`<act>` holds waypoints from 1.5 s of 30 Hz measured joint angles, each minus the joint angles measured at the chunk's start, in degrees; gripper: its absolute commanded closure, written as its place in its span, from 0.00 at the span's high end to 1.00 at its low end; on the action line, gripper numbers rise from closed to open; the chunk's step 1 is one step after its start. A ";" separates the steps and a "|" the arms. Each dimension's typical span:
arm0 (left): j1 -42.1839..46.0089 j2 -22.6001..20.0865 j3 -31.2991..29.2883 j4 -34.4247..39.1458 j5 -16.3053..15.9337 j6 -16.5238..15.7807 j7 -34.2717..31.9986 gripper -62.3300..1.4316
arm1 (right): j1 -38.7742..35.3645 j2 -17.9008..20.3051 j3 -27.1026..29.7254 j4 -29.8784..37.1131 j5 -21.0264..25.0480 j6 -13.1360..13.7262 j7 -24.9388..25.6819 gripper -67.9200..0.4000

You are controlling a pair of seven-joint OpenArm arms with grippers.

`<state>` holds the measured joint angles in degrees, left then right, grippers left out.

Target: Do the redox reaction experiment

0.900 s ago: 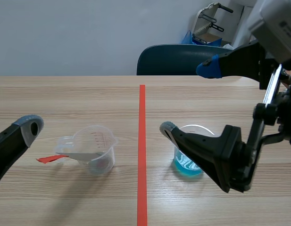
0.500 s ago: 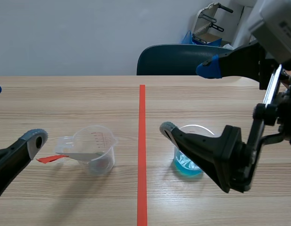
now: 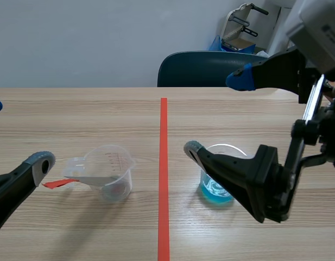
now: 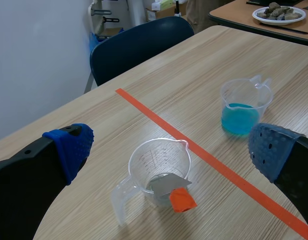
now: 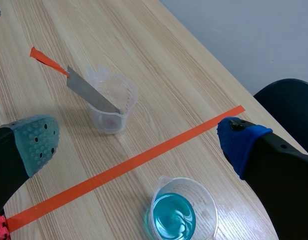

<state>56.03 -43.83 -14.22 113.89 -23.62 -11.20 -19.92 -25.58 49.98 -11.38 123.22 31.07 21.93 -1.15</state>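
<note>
A clear measuring cup (image 3: 110, 173) stands left of the tape line, and a grey metal strip (image 3: 94, 179) with a red end leans inside it. A second clear cup (image 3: 217, 182) on the right holds blue liquid. My left gripper (image 3: 18, 133) is open, hanging above and to the near left of the strip cup (image 4: 158, 170), which shows between its fingers. My right gripper (image 3: 217, 114) is open above the blue cup (image 5: 183, 212), holding nothing. The right wrist view also shows the strip (image 5: 89, 92) and its cup (image 5: 111, 102) ahead of the gripper.
An orange-red tape line (image 3: 163, 174) runs down the middle of the wooden table. A dark blue chair (image 3: 202, 68) stands at the far edge. On another table behind sits a plate of stones (image 4: 278, 12).
My left gripper has shifted slightly right and lower, toward the strip cup. The right arm and both cups have stayed in place.
</note>
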 measured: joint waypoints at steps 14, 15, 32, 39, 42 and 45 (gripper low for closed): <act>0.00 0.00 0.00 0.00 0.00 0.00 0.00 1.00 | 0.00 0.00 0.00 0.00 0.00 0.13 0.00 1.00; 0.00 0.00 0.00 0.00 0.00 0.00 0.00 1.00 | 0.00 0.00 0.00 0.00 0.00 0.15 0.00 1.00; 0.00 0.00 0.00 0.00 -0.02 0.26 0.09 1.00 | 13.51 -2.91 -12.59 -6.25 -3.52 3.63 0.00 1.00; 0.00 0.00 0.00 -2.19 -0.28 1.53 1.27 1.00 | 22.32 -7.21 -22.64 -12.13 -8.85 5.40 -0.02 1.00; 0.04 0.00 0.00 -6.56 -0.42 1.53 1.03 1.00 | 25.83 -8.59 -26.95 -13.84 -9.53 5.51 0.00 1.00; 1.27 0.00 -0.02 -11.52 -1.07 1.31 -2.10 1.00 | 29.03 -9.94 -30.25 -15.74 -10.80 5.51 0.00 1.00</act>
<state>57.30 -43.83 -14.24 102.37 -24.69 -9.89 -22.02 3.44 40.03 -41.63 107.48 20.27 27.44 -1.15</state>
